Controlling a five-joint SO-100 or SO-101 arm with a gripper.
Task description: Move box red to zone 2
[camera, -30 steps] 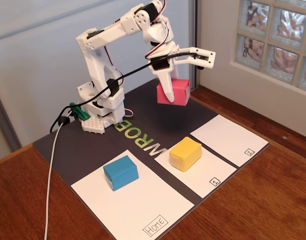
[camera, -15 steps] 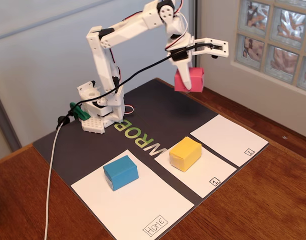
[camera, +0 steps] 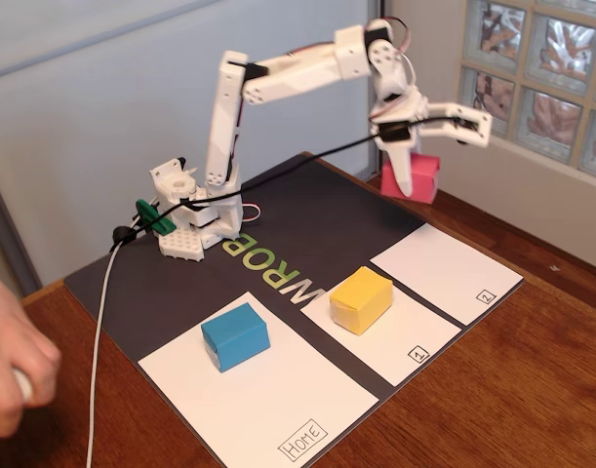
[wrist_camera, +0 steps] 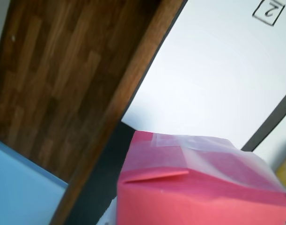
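So the fingers (camera: 407, 174) were clamped on the red box (camera: 421, 177), held up high, probably to clear the counter toward zone 2 (camera: 444, 271).

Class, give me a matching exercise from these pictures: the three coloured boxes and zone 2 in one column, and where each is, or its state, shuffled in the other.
Things:
1. red box
2. blue box
3. yellow box
4. zone 2

Places or states:
A. on the sheet marked HOME
B. bare, nothing on it
C. held in the air by the gripper
D. on the sheet marked 1

Pairs: 1-C, 2-A, 3-D, 4-B
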